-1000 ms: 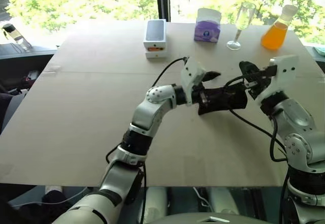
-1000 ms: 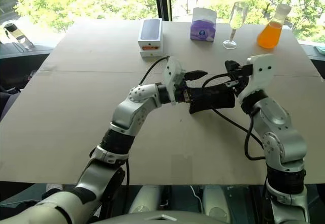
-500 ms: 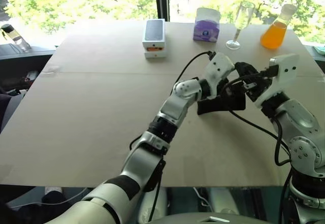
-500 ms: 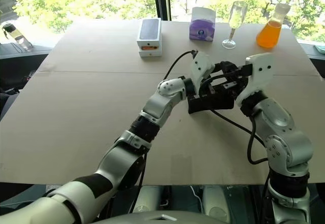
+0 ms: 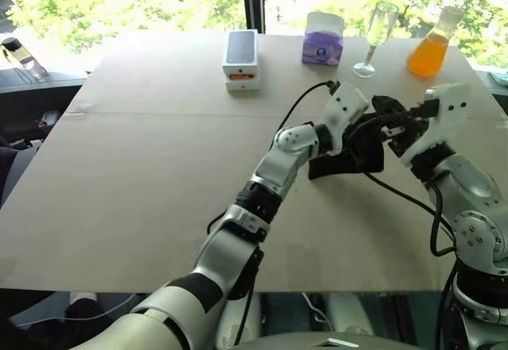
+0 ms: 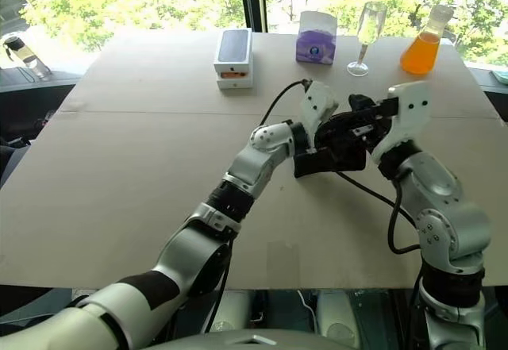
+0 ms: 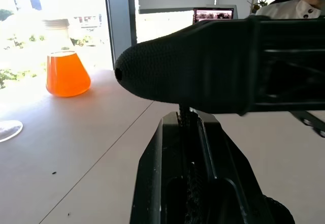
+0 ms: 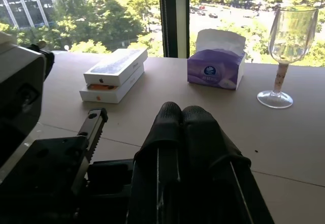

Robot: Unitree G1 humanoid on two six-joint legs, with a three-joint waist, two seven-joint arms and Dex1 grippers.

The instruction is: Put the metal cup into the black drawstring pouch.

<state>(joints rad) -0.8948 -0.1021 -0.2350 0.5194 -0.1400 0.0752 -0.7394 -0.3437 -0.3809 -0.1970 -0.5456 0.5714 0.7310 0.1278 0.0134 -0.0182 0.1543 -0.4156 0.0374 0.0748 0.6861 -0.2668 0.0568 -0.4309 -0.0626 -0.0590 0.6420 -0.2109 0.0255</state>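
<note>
Both claws are meeting at the black drawstring pouch (image 5: 343, 159), held up above the tabletop (image 5: 143, 175): the left claw (image 6: 337, 132) and the right claw (image 5: 381, 116) are each pinching shut on its fabric. The right wrist view is catching a tissue box (image 8: 216, 59), stemmed glass (image 8: 284, 41) and stacked boxes (image 8: 112, 74); the left wrist view is catching an orange flask (image 7: 67, 66).
</note>
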